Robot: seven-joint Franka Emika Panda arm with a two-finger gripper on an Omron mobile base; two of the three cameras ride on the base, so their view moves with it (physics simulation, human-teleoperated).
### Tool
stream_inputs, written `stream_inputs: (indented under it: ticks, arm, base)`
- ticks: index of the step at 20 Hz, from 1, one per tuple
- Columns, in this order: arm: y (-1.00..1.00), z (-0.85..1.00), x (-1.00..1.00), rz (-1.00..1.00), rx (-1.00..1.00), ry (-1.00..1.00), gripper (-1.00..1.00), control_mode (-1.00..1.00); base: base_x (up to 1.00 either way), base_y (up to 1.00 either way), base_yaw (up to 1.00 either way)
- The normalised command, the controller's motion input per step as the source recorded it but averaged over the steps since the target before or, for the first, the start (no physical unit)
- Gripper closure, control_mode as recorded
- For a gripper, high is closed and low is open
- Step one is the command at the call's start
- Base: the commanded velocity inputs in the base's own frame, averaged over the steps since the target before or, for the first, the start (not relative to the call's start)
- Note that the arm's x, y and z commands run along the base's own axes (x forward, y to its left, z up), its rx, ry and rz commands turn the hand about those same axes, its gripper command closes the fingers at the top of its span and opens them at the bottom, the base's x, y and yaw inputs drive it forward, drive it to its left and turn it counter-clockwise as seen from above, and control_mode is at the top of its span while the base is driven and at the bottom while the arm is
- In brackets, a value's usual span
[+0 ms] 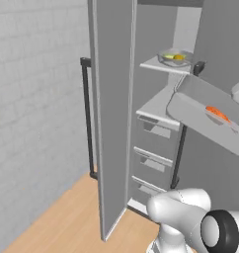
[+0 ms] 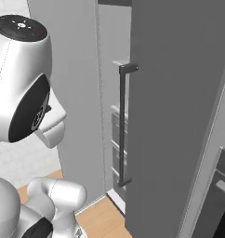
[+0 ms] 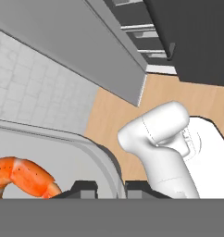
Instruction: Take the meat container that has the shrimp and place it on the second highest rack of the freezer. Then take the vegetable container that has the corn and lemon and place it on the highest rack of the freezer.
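1. We are on the first step: our gripper (image 3: 111, 187) is clamped on the rim of the meat container (image 1: 200, 116), with the shrimp (image 1: 218, 114) inside
2. The container hangs tilted, beside the open freezer (image 1: 156, 104)
3. Next we judge it needs levelling and sliding onto the second highest rack (image 1: 158, 105), ahead of the gripper

The light is even and soft, with no clear source and no glare. Shadows are very weak; the freezer (image 1: 141, 99) inside is a bit darker. All pictures are rendered, slightly coarse, edges a little jagged.
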Motion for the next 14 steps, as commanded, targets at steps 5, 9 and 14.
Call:
stream_inputs:
  ticks: [5, 9, 14]
  arm:
    - [0.00, 0.00, 0.00, 0.00, 0.00, 0.00, 1.00, 1.00]
    - [0.00, 0.00, 0.00, 0.00, 0.00, 0.00, 1.00, 1.00]
    - [0.00, 0.00, 0.00, 0.00, 0.00, 0.00, 1.00, 1.00]
  base:
    - [0.00, 0.37, -0.49]
    - [0.00, 0.44, -0.48]
    - [0.00, 0.57, -0.45]
